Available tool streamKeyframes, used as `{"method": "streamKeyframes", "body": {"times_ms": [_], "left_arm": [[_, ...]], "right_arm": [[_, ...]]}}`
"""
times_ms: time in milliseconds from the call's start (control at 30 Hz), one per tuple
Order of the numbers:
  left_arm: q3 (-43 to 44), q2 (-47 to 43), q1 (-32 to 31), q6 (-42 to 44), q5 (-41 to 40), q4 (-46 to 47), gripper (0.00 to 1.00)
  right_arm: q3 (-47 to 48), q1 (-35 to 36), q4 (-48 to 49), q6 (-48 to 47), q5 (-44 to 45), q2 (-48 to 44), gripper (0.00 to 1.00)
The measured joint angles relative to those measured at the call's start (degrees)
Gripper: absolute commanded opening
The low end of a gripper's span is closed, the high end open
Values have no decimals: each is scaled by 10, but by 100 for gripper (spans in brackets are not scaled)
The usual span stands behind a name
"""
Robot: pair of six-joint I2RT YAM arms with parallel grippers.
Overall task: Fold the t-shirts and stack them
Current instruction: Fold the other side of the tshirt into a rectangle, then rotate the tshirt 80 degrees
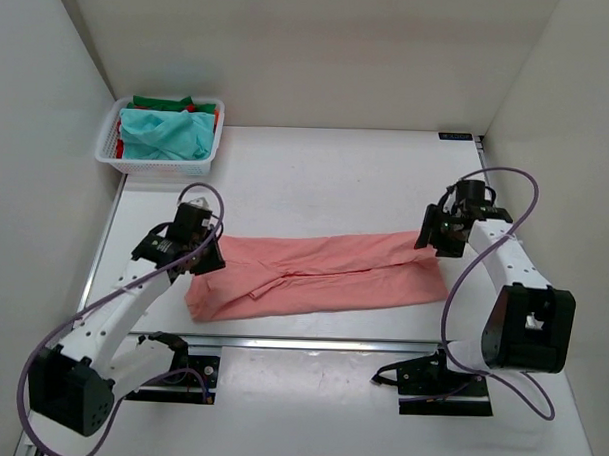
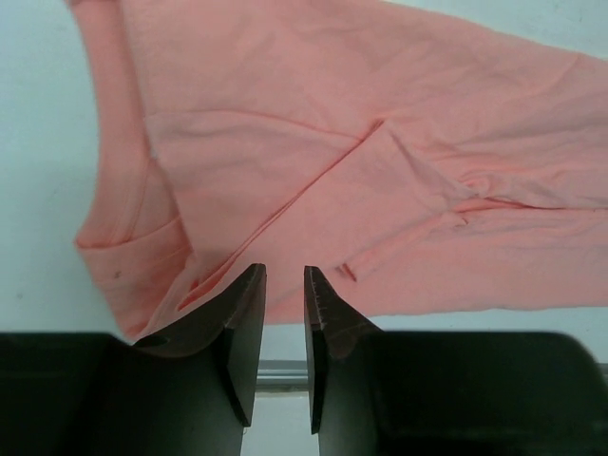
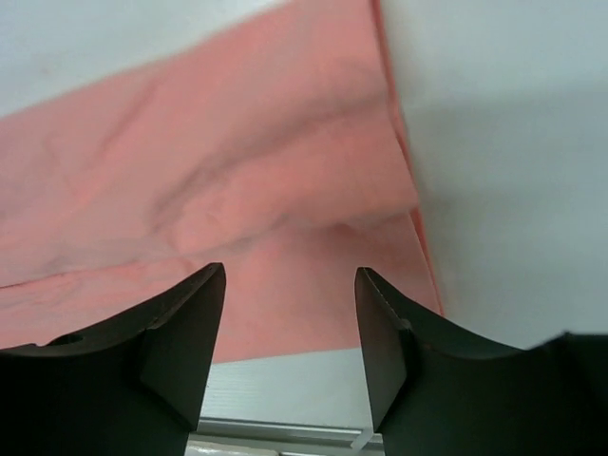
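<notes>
1. Across the middle of the table [image 1: 336, 179] lies the salmon-pink shirt [image 1: 323, 274]. It is flat and already doubled lengthwise into a long band that runs from your left arm to your right.
2. Your left gripper [image 2: 283, 275] hangs just over the band's left end. Its fingers [image 2: 242, 328] are parted only by a narrow slit, and no cloth shows between them, so it has hold of nothing.
3. Your right gripper [image 3: 290, 275] sits over the opposite end, near the far right corner of the band. Its fingers [image 3: 185, 332] are about half open with nothing between them, and the pink cloth lies below.
4. I judge that one arm stands at each end because the next fold is crosswise: one end has to be carried over onto the other to shorten the band.
5. The left wrist view shows ridges and an overlapping flap near the middle of the cloth. Expect those layers to slide if you pinch only the top one.
6. Widen the left fingers before you descend, since the present slit looks too tight to take doubled cloth.
7. At the far left corner stands the white basket [image 1: 157, 166], well apart from both arms. It holds a teal shirt [image 1: 168, 133] on top, with a green shirt [image 1: 159, 102] and a red shirt [image 1: 204, 109] peeking out behind it, all unfolded.
8. By my reading, you are only part-way through the first shirt, and no stack exists yet.
</notes>
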Motion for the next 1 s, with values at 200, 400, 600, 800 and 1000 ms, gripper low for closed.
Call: {"method": "streamKeyframes", "body": {"times_ms": [200,400,600,800,1000], "left_arm": [[-1,85,-55,-4,-10,57,32],[-31,185,-76,-26,-18,103,32],[93,390,-94,-17,-34,101,29],[380,607,-100,8,-36,79,28],[864,904,-82,59,-22,-40,24]], "right_arm": [[48,36,51,-10,-11,63,46],[41,49,70,-4,-15,155,44],[-12,103,66,36,17,133,43],[-108,209,37,140,20,29,37],[-200,379,73,285,-12,-68,32]]}}
